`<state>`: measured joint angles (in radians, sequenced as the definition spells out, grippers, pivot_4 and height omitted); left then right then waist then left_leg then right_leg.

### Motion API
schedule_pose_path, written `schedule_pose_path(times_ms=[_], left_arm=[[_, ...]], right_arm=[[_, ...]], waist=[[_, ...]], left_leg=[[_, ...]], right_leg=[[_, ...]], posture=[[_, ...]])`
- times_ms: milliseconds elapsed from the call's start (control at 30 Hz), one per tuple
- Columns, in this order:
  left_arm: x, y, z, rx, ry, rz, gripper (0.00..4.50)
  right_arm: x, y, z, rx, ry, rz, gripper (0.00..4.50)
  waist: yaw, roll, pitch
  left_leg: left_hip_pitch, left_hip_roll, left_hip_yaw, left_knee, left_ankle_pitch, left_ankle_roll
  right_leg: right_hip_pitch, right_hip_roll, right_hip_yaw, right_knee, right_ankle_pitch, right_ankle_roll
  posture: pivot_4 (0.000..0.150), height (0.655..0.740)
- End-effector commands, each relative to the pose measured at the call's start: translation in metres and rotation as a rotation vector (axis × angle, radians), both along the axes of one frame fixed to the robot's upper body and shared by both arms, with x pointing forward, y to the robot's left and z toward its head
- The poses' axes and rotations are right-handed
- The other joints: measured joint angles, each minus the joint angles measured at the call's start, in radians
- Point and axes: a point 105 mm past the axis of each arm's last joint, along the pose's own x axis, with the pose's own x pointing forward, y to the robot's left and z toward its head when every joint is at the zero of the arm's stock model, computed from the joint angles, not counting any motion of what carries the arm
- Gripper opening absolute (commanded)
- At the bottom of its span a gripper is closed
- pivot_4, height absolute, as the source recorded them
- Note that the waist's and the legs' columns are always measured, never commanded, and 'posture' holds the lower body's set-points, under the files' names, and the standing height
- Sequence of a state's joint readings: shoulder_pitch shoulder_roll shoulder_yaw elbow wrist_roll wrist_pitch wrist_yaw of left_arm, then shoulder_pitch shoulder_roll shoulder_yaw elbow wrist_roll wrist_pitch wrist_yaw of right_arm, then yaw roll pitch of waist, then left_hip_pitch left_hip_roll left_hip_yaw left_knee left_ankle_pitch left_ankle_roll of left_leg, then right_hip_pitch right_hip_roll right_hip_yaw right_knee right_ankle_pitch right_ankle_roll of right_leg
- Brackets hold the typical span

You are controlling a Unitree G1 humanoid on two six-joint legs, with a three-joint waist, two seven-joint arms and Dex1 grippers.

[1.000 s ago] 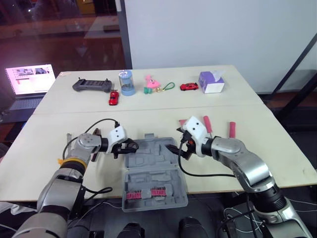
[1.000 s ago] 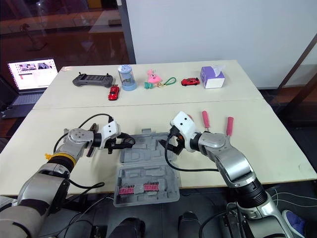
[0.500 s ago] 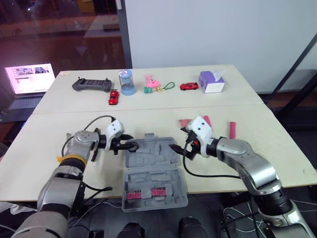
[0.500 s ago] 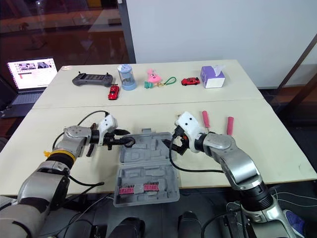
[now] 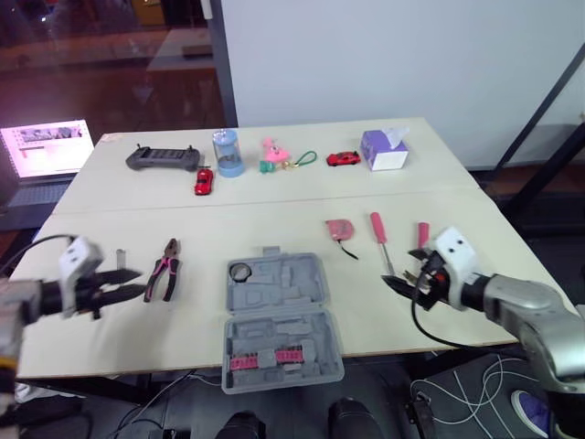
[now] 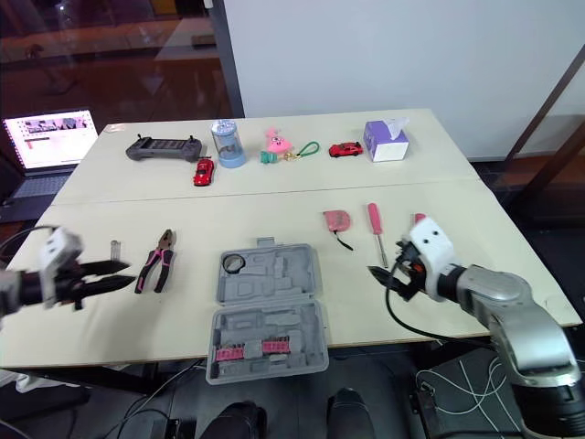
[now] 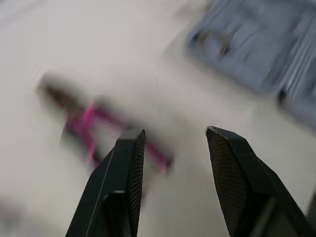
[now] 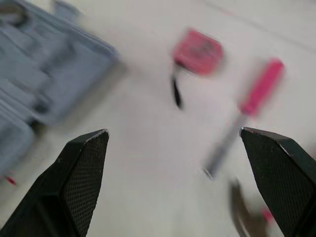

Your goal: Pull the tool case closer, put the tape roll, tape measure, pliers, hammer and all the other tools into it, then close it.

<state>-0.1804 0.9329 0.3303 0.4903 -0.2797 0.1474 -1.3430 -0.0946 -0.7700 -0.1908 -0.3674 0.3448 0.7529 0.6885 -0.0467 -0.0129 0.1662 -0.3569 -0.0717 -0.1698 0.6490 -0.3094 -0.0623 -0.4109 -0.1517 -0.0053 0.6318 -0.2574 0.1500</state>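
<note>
Grey plastic tool case (image 5: pixel 279 315) lies open at the near edge of the table (image 5: pixel 274 212), between the two pincers and apart from both. A black tape roll (image 5: pixel 239 272) sits in its far left corner. The left gripper (image 5: pixel 135 285), fingers spread and empty, points at the pink-handled pliers (image 5: pixel 164 271) just past its tips. The right gripper (image 5: pixel 395 283), spread wide and empty, sits just short of the pink screwdriver (image 5: pixel 378 236). The pink tape measure (image 5: pixel 339 229) lies beyond it, toward the case. Farthest off stands a purple tissue box (image 5: pixel 384 150).
</note>
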Motion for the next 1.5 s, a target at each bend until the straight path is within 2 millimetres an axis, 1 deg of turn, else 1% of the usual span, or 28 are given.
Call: schedule_pose_path(times_ms=[33,100,167,233,267,367,400,467,600,700,767,833,933,1000,1033,1067,1133,1200,1267,1367,1433,1500], left_arm=[[-0.026,0.043,0.016,0.069,-0.095,0.143,2.06],[-0.044,0.070,0.012,0.143,-0.087,0.237,2.06],[-0.054,0.083,0.012,0.172,-0.087,0.291,2.06],[-0.061,0.093,0.014,0.201,-0.097,0.324,2.06],[-0.063,0.096,0.013,0.210,-0.096,0.336,2.27],[-0.066,0.101,0.014,0.201,-0.094,0.353,3.18],[-0.067,0.101,0.014,0.196,-0.094,0.356,3.69],[-0.067,0.102,0.014,0.193,-0.091,0.356,4.43],[-0.067,0.101,0.014,0.182,-0.085,0.350,4.43],[-0.064,0.096,0.013,0.154,-0.087,0.335,4.43],[-0.061,0.087,0.009,0.132,-0.086,0.307,4.43],[-0.054,0.071,0.005,0.097,-0.095,0.264,4.43],[-0.044,0.029,0.002,0.007,-0.112,0.164,4.43],[-0.042,0.009,0.003,-0.034,-0.112,0.134,4.43],[-0.038,-0.010,0.005,-0.073,-0.131,0.101,4.43],[-0.036,-0.024,0.007,-0.101,-0.144,0.079,4.43],[-0.036,-0.046,0.012,-0.132,-0.177,0.032,4.43],[-0.043,-0.078,0.015,-0.170,-0.179,-0.082,4.43],[-0.048,-0.098,0.018,-0.185,-0.175,-0.160,4.43],[-0.051,-0.118,0.024,-0.225,-0.158,-0.225,4.43],[-0.053,-0.123,0.026,-0.230,-0.165,-0.256,4.43],[-0.050,-0.125,0.029,-0.252,-0.175,-0.250,4.43]], right_arm=[[-0.004,-0.035,0.008,-0.047,-0.054,-0.083,4.50],[-0.011,-0.051,0.007,-0.063,-0.054,-0.122,4.50],[-0.015,-0.059,0.010,-0.072,-0.065,-0.139,4.50],[-0.019,-0.068,0.010,-0.077,-0.059,-0.159,4.50],[-0.021,-0.071,0.008,-0.083,-0.052,-0.166,4.50],[-0.024,-0.076,0.006,-0.096,-0.037,-0.160,4.50],[-0.024,-0.076,0.007,-0.095,-0.044,-0.157,4.50],[-0.024,-0.075,0.008,-0.095,-0.050,-0.151,4.50],[-0.028,-0.072,0.007,-0.090,-0.041,-0.130,4.50],[-0.031,-0.066,0.007,-0.075,-0.037,-0.109,4.50],[-0.032,-0.062,0.009,-0.071,-0.043,-0.100,4.50],[-0.031,-0.054,0.011,-0.059,-0.050,-0.097,4.50],[-0.029,-0.035,0.014,0.015,-0.062,-0.107,4.50],[-0.030,-0.026,0.013,0.038,-0.055,-0.109,4.50],[-0.028,-0.016,0.010,0.062,-0.055,-0.135,4.50],[-0.027,-0.009,0.007,0.078,-0.055,-0.154,4.50],[-0.024,0.003,0.002,0.099,-0.063,-0.197,4.50],[-0.015,0.025,-0.008,0.152,-0.067,-0.283,4.50],[-0.007,0.039,-0.013,0.186,-0.067,-0.348,4.50],[0.015,0.062,-0.023,0.220,-0.064,-0.409,4.50],[0.026,0.068,-0.029,0.213,-0.061,-0.437,4.50],[0.040,0.071,-0.032,0.217,-0.065,-0.472,4.50]], waist=[[0.010,0.000,0.000],[0.026,0.000,0.000],[0.037,0.000,0.000],[0.041,0.000,0.000],[0.041,0.000,0.000],[0.037,0.000,0.000],[0.035,0.000,0.000],[0.031,0.000,0.000],[0.029,0.001,0.000],[0.030,0.001,0.000],[0.030,0.001,0.000],[0.033,0.001,0.000],[0.033,0.000,0.000],[0.033,0.000,0.000],[0.034,0.000,0.000],[0.034,0.000,0.000],[0.034,0.000,0.000],[0.030,0.000,0.000],[0.029,0.001,0.000],[0.032,0.002,0.000],[0.032,0.003,0.000],[0.035,0.003,0.000]], left_leg=[[0.000,0.000,0.000,0.000,-0.001,0.002],[0.001,0.000,0.000,0.001,-0.001,0.002],[0.001,0.000,0.001,0.000,-0.002,0.003],[0.001,0.000,0.001,0.000,-0.002,0.003],[0.002,0.000,0.001,0.001,-0.002,0.003],[0.002,0.000,0.001,0.000,-0.002,0.003],[0.002,0.000,0.001,0.000,-0.002,0.003],[0.002,0.000,0.002,0.000,-0.002,0.003],[0.002,0.001,0.002,0.000,-0.002,0.003],[0.002,0.001,0.002,0.000,-0.002,0.003],[0.002,0.001,0.002,0.000,-0.002,0.003],[0.002,0.001,0.002,0.000,-0.002,0.003],[0.002,0.001,0.002,0.000,-0.002,0.003],[0.002,0.001,0.002,0.000,-0.002,0.003],[0.001,0.001,0.001,0.000,-0.002,0.003],[0.001,0.001,0.001,0.000,-0.002,0.003],[0.001,0.001,0.001,0.000,-0.002,0.003],[0.002,0.001,0.001,0.000,-0.002,0.003],[0.001,0.001,0.001,0.000,-0.002,0.002],[0.001,0.001,0.002,-0.001,-0.001,0.002],[0.001,0.001,0.002,0.000,-0.001,0.002],[0.001,0.001,0.002,-0.001,-0.001,0.002]], right_leg=[[0.000,0.000,0.000,0.000,0.000,0.000],[0.001,0.000,0.000,0.000,0.000,0.000],[0.001,0.000,0.000,-0.001,0.000,0.000],[0.002,0.000,0.000,-0.001,0.000,0.000],[0.003,0.000,0.000,0.000,0.000,0.000],[0.003,0.000,0.000,0.000,0.000,0.000],[0.003,0.000,0.000,0.000,0.000,0.000],[0.003,0.000,0.000,-0.001,0.000,0.000],[0.002,0.000,0.000,0.000,0.000,0.000],[0.002,0.000,0.000,-0.001,0.000,0.000],[0.002,0.000,0.000,-0.001,0.000,0.000],[0.003,0.000,0.000,-0.001,0.000,0.000],[0.003,0.000,0.000,-0.001,0.000,0.000],[0.003,0.000,0.000,-0.001,0.000,0.000],[0.003,0.000,0.000,-0.001,0.000,0.000],[0.002,0.000,0.000,-0.001,0.000,0.000],[0.002,0.000,0.000,-0.001,0.000,0.000],[0.002,0.000,0.000,-0.001,0.000,-0.001],[0.001,0.000,0.001,-0.001,0.001,-0.002],[-0.001,0.000,0.002,0.000,0.001,-0.002],[0.000,0.001,0.002,0.000,0.001,-0.002],[0.000,0.001,0.002,-0.001,0.001,-0.002]], posture=[[0.150,0.7400],[0.150,0.7400],[0.150,0.7400],[0.150,0.7400],[0.150,0.7400],[0.150,0.7400],[0.150,0.7400],[0.150,0.7400],[0.150,0.7400],[0.150,0.7400],[0.150,0.7400],[0.150,0.7400],[0.150,0.7400],[0.150,0.7400],[0.150,0.7400],[0.150,0.7400],[0.150,0.7400],[0.150,0.7400],[0.150,0.7400],[0.150,0.7400],[0.150,0.7400],[0.150,0.7400]])
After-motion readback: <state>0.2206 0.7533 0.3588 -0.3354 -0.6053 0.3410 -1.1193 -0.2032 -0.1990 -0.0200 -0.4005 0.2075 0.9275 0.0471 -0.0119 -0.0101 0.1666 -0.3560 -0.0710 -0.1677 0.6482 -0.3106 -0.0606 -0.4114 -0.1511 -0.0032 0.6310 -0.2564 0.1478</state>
